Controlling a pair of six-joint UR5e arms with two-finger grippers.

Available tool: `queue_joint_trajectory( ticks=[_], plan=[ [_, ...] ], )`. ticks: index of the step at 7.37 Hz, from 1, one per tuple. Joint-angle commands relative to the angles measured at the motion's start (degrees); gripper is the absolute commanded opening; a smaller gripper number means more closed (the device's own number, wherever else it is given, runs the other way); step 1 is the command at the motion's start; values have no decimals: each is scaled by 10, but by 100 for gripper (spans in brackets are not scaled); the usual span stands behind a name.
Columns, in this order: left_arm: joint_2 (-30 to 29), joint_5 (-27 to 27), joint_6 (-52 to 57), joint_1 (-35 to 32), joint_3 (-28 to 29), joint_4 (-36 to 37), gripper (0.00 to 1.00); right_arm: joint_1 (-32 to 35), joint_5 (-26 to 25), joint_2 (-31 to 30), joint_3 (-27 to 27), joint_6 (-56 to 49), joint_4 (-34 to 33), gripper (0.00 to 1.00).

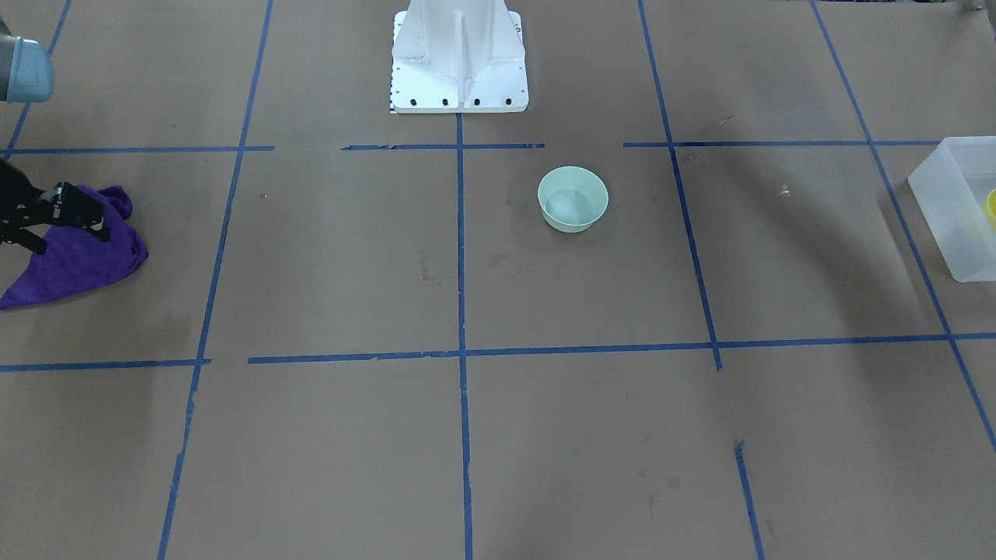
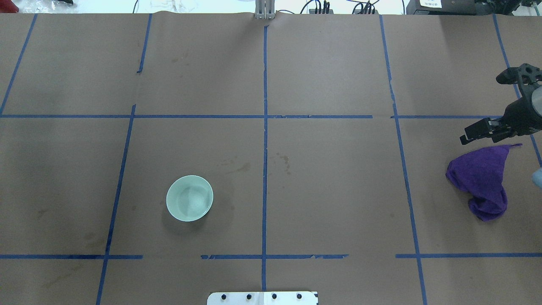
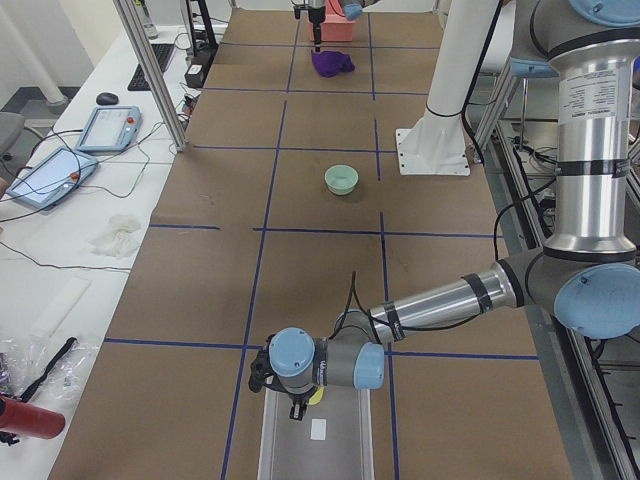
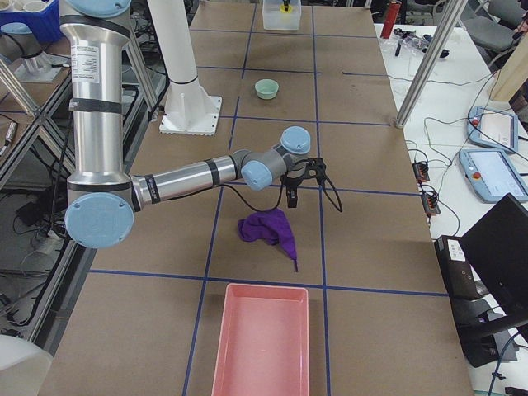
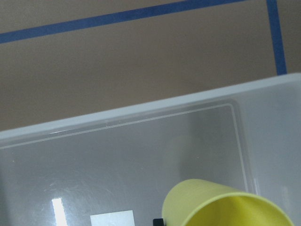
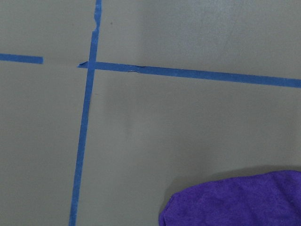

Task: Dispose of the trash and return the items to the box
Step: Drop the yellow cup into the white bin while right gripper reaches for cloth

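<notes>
The mint-green bowl [image 1: 573, 198] stands upright and alone on the brown table, also in the overhead view [image 2: 189, 198]. The yellow cup [image 5: 225, 207] is inside the frosted box [image 5: 141, 155], at the table's end on my left [image 1: 945, 202]. My left gripper [image 3: 297, 408] hangs over the box by the cup; it is nearly shut. My right gripper [image 2: 478, 132] is open and empty just above the purple cloth [image 2: 482, 178], which lies crumpled on the table.
A pink tray [image 4: 260, 330] sits at the table's end on my right, beyond the cloth. The white robot base [image 1: 459, 62] stands at the middle of the near edge. Blue tape lines cross the paper.
</notes>
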Motion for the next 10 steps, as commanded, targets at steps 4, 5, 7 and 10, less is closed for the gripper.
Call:
queue_joint_trajectory(
  ticks=[4, 5, 7, 10],
  plan=[
    [-10, -3, -4, -1, -86, 9, 73, -41, -58, -85, -1, 1, -1, 100],
    [-10, -3, -4, -1, -127, 12, 82, -46, -58, -92, -3, 4, -1, 100],
    [-34, -3, -102, -1, -214, 72, 88, -63, -57, -91, -13, 37, 0, 90],
    [-71, -16, -269, 59, -260, 67, 91, -64, -55, -84, -21, 44, 0, 0]
  ],
)
